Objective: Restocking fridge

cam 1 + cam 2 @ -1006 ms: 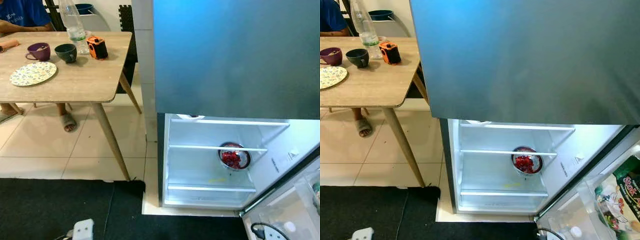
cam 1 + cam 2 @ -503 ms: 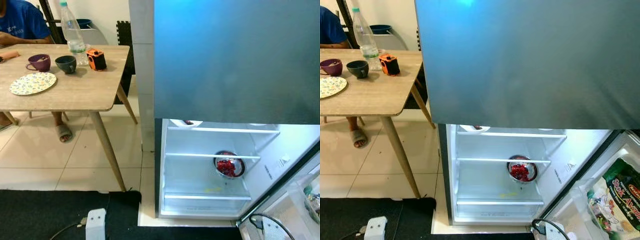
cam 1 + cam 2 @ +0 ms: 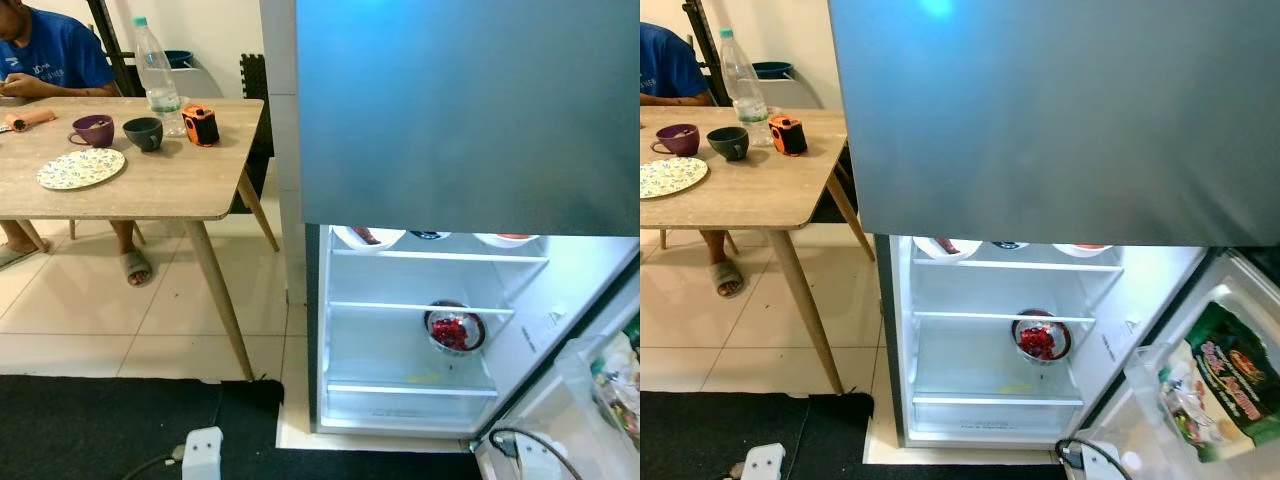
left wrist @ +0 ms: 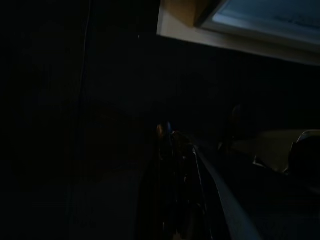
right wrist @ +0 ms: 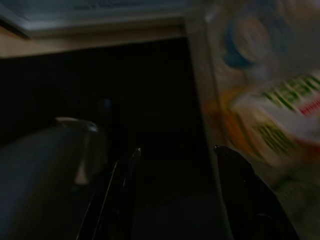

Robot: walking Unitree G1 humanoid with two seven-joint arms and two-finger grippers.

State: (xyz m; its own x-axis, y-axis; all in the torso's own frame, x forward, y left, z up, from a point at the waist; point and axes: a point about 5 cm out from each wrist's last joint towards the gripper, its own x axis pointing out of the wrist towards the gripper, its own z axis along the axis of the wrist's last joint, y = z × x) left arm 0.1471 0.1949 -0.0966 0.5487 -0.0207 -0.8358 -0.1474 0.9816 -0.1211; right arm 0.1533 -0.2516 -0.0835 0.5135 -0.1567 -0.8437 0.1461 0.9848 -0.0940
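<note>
Fridge [image 3: 940,330] stood open; bowl [image 3: 1041,337] of red fruit on bottom shelf. Right gripper [image 5: 175,165] jaws apart, apparently empty. Left gripper [image 4: 172,150] too dark: cannot tell.

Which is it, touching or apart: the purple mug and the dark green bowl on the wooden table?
Apart. The left eye view shows bare tabletop between the purple mug and dark green bowl.

The view has shifted, so three white bowls [image 3: 368,237] on the open fridge's top glass shelf [image 3: 440,257] now show
</note>
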